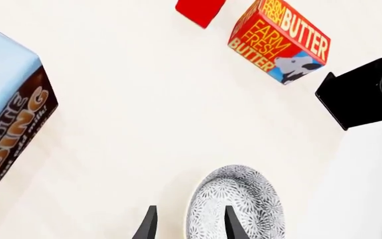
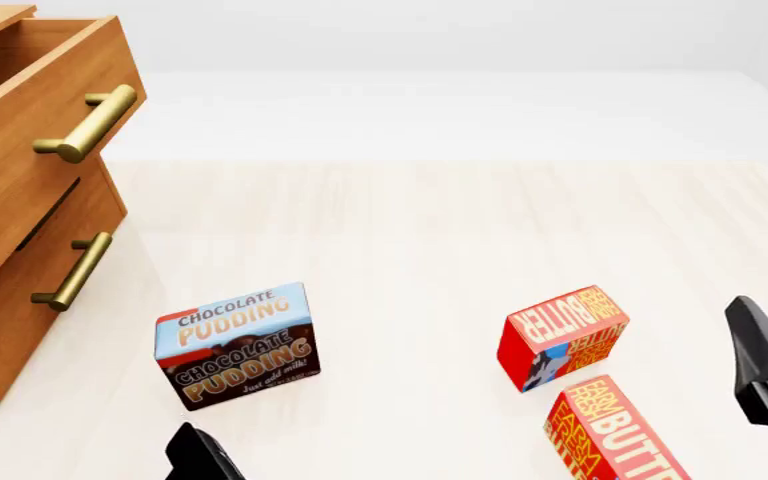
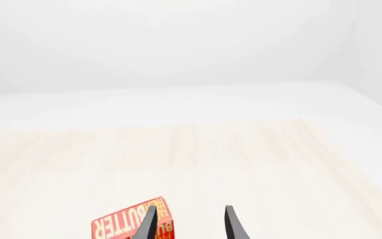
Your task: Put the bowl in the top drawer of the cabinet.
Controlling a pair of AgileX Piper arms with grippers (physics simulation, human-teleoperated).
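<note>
Bowl, one, round, grey and speckled (image 1: 238, 206), sits at the left gripper (image 1: 187, 224), whose spread fingers straddle its rim. The right gripper (image 3: 191, 224) gapes, holding nothing. Two red boxes read "FARM FRESH BUTTER" (image 2: 560, 338) (image 2: 614, 432); one box on the left reads "CHOCOLATE PUDDING" (image 2: 237, 345). One orange-brown wooden cabinet (image 2: 11, 300) at ten o'clock has its top drawer (image 2: 37, 120) pulled out.

Both arms matte black; hands (image 1: 187, 224) end in thin tapered fingers.

Table (image 2: 424, 240) bears cabinet (image 2: 11, 250), pudding box (image 2: 237, 345), butter boxes (image 2: 562, 337).
</note>
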